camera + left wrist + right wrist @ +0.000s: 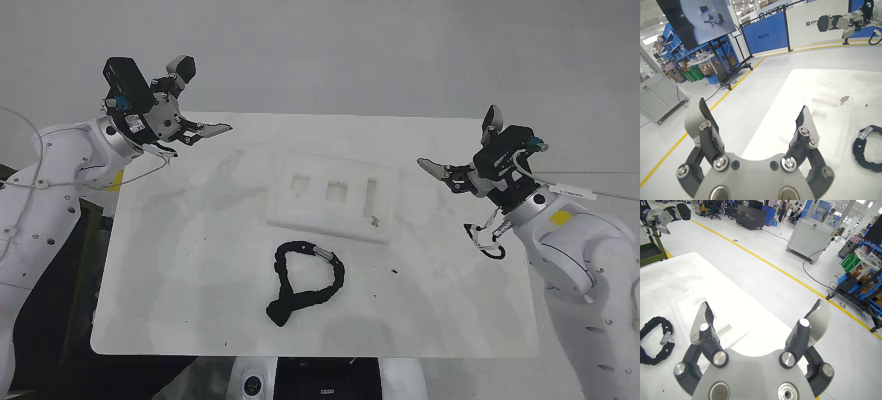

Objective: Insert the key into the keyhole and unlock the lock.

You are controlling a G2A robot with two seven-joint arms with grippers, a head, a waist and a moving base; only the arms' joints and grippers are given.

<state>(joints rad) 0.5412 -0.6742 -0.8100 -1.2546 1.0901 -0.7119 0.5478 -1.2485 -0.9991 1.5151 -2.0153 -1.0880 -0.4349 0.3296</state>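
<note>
**Nothing started: key and lock both lie free, both grippers open**

The left gripper [203, 98] hangs over one far corner of the white table [180, 300], its fingers spread wide with nothing between them. The right gripper [458, 140] hangs off the opposite side, also spread and holding nothing. Each points inward, towards the other.

Between the two grippers lies a white foam tray [315, 215] with three cut-out pockets in a row: two squarish, and one narrow slot at the end nearest the right gripper. The small metal key [375, 219] rests just beside that slot. It seems to lie on the foam's flat top rather than down in the pocket, and it is much closer to the right gripper than to the left.

The lock [305, 280] is a chain in a black fabric sleeve, curled into a loop. It lies on the bare table just beyond the tray, further from both grippers than the tray is. Its silver cylinder [322, 253] closes the loop on the tray side.

By my reading every step remains: pick up the key, steady the lock, insert and turn.
</note>
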